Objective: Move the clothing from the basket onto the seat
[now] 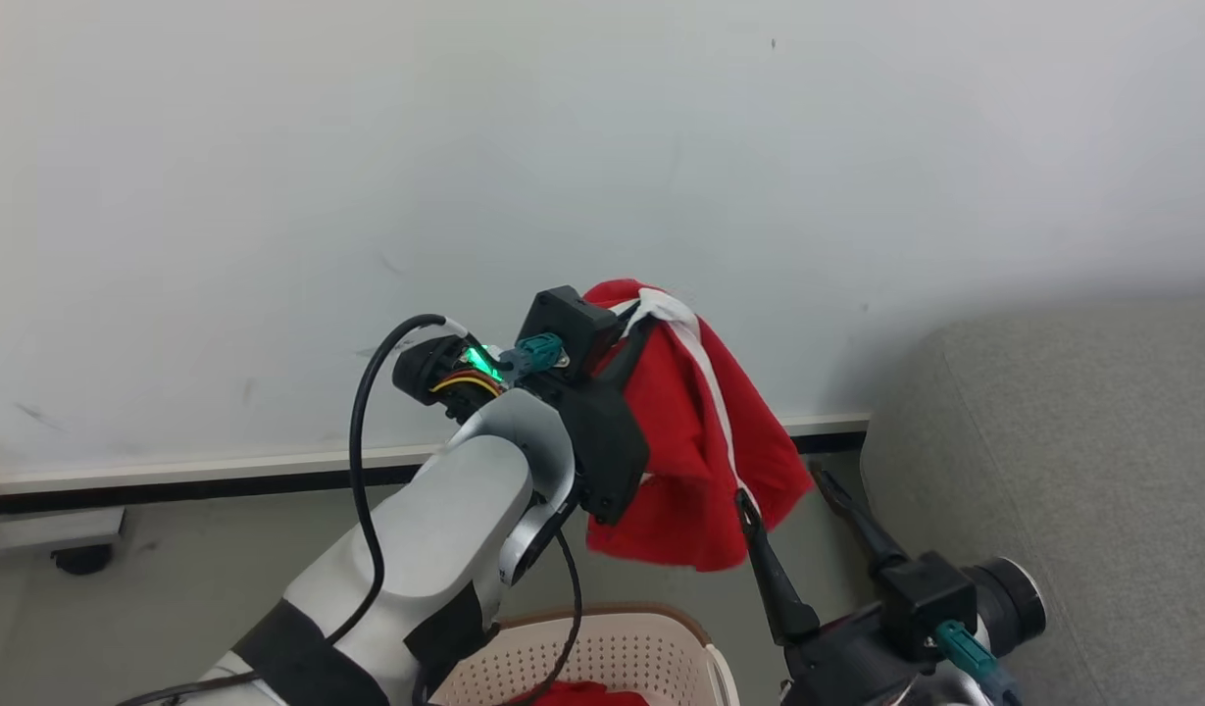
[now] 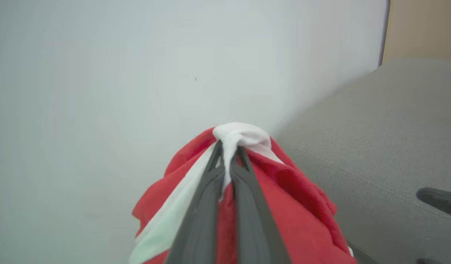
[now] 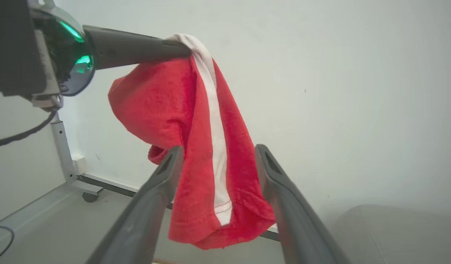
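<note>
The left gripper point(image 2: 229, 148) is clamped tight on the white band at the top of a red garment point(image 1: 685, 441). The garment hangs free in the air in front of the pale wall point(image 1: 563, 147), above the floor point(image 1: 220, 549) and higher than the basket point(image 1: 661, 616). The right gripper point(image 3: 218, 149) stands wide open and holds nothing. In the right wrist view its two fingers rise on either side of the garment's lower hem, and whether they touch the cloth cannot be told. The seat point(image 1: 1073, 441) lies to the robot's right, its rounded near edge just beside the right gripper, with a broad stretch of its grey top in view. Between the basket's brown rim and the seat's edge runs a strip of open floor, bounded at the back by the skirting board point(image 1: 220, 471). A castor point(image 1: 82, 559) of a stand sits far to the left, near the wall. Counted: two grippers, one basket, one seat, and two pieces of red cloth, namely the held garment and a second piece point(image 1: 582, 694) lying inside the basket at the bottom edge of the head view.
</note>
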Motion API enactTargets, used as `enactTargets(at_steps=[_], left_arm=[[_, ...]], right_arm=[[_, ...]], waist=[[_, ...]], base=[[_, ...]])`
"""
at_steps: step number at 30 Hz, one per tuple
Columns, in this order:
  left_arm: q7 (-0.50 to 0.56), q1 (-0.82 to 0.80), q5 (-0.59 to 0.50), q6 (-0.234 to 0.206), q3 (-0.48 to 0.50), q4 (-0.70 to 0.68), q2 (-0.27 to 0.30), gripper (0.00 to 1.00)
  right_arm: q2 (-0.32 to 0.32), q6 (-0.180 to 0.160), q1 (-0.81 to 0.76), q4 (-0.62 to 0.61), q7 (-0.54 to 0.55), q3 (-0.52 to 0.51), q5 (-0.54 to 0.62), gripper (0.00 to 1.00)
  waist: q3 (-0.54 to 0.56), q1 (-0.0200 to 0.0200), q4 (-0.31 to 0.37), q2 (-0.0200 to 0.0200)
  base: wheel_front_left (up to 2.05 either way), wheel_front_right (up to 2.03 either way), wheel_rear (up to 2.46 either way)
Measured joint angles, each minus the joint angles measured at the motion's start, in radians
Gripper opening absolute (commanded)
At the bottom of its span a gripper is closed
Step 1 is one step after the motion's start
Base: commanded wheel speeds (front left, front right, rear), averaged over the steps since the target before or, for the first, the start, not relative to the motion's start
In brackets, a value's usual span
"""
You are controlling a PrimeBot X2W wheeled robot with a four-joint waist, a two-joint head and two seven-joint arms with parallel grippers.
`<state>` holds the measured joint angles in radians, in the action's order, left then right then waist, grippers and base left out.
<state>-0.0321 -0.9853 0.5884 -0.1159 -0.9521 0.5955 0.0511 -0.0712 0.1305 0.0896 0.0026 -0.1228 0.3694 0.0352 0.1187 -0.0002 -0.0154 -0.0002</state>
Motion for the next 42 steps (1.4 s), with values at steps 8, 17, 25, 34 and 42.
enactTargets(at_steps=[8, 17, 25, 34, 42], left_arm=[[-0.001, -0.016, 0.074, -0.018, -0.105, -0.109, 0.000, 0.00], [0.009, -0.043, 0.182, -0.036, -0.195, -0.247, 0.000, 0.00], [0.016, -0.047, 0.296, -0.062, -0.240, -0.323, 0.000, 0.00], [-0.054, -0.032, 0.345, -0.101, -0.224, -0.229, 0.000, 1.00], [-0.201, 0.046, 0.342, -0.105, -0.163, -0.101, 0.048, 1.00]], right_arm=[[0.006, 0.000, 0.083, 0.053, 0.048, 0.007, 0.005, 1.00], [0.017, 0.000, 0.148, 0.150, 0.079, -0.022, 0.000, 1.00], [0.020, 0.000, 0.188, 0.203, 0.076, -0.054, -0.025, 0.00], [0.020, 0.000, 0.188, 0.202, 0.057, -0.068, -0.032, 0.00], [0.021, 0.000, 0.189, 0.185, 0.057, -0.058, -0.054, 0.00]], waist=[[0.027, 0.0002, -0.014, 0.0001], [0.012, 0.0003, -0.015, 0.0003], [0.000, 0.0003, -0.017, 0.0003], [-0.012, 0.0003, 0.001, 0.0003], [-0.028, 0.0003, 0.062, 0.0003]], base=[[0.00, 0.00, 0.00], [0.00, 0.00, 0.00], [0.00, 0.00, 0.00], [0.00, 0.00, 0.00], [0.00, 0.00, 0.00]])
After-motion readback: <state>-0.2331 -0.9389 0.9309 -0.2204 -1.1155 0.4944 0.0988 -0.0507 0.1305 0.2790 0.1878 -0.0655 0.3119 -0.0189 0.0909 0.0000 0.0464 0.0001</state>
